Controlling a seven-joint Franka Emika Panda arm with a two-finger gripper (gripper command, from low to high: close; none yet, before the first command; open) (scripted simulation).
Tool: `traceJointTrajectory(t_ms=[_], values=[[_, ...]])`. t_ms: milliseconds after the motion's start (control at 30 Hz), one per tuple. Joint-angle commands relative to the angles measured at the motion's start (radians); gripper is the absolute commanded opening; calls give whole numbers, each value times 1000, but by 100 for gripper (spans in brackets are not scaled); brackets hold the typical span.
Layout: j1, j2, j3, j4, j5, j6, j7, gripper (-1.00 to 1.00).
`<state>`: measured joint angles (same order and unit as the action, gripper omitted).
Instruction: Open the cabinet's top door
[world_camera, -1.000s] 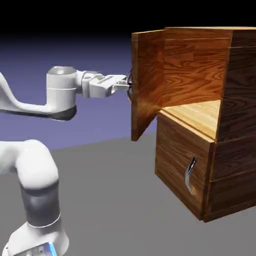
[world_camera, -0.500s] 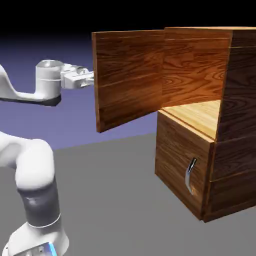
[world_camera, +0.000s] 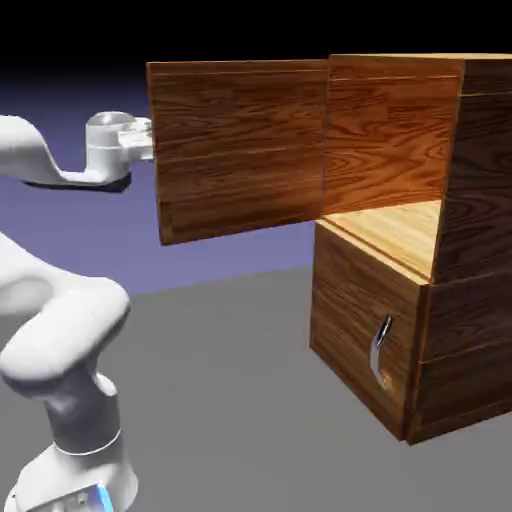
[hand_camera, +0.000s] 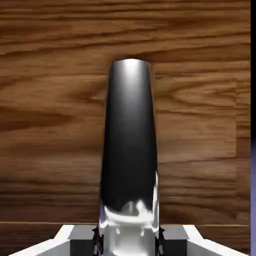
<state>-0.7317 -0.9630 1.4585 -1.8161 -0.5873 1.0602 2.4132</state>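
The cabinet (world_camera: 400, 150) of reddish-brown wood stands at the exterior view's right. Its top door (world_camera: 240, 150) is swung wide open, its inner face turned to the camera, and the light shelf (world_camera: 400, 225) behind it is bared. In the exterior view my fingers are hidden behind the door's free edge, and only the white wrist (world_camera: 108, 148) shows beside it. In the hand view the door's wood (hand_camera: 50, 125) fills the picture. The door's dark-and-silver handle (hand_camera: 129, 140) runs up from between my fingertips, with my gripper (hand_camera: 129, 240) shut on it.
The lower panel (world_camera: 360, 320) is closed, with its short silver handle (world_camera: 380, 350) on its front. My arm's lower links (world_camera: 70, 360) rise at the exterior view's lower left. Grey tabletop (world_camera: 230, 400) lies between the arm and the cabinet.
The top door has swung much further open, its free edge travelling toward the exterior view's left. My hand has moved left with it, still on the handle.
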Motion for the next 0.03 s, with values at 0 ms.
traceJointTrajectory(t_ms=[0], values=[[-16,-5,9,17,4,-12,-5,-100]])
